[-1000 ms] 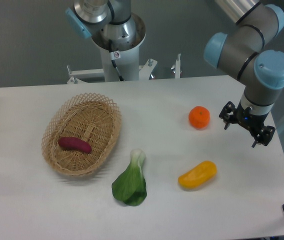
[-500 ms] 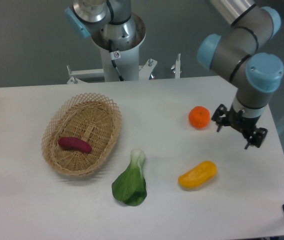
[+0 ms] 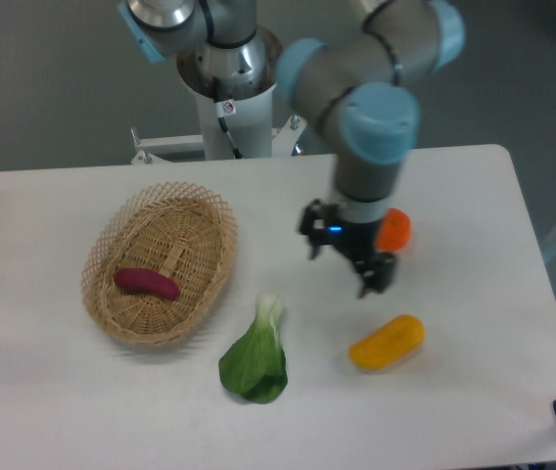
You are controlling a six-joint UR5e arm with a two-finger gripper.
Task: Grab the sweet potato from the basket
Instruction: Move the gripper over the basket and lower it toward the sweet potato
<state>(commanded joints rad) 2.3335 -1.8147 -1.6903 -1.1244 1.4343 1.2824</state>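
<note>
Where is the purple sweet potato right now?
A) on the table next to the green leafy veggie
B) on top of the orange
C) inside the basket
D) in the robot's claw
C: the sweet potato lies on the floor of the basket, far from the gripper, which holds nothing.

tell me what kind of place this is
Probably a robotics lab test bench: a bare white table holds the basket, the sweet potato and a few other vegetables, below an industrial arm whose claw hangs above.
</note>
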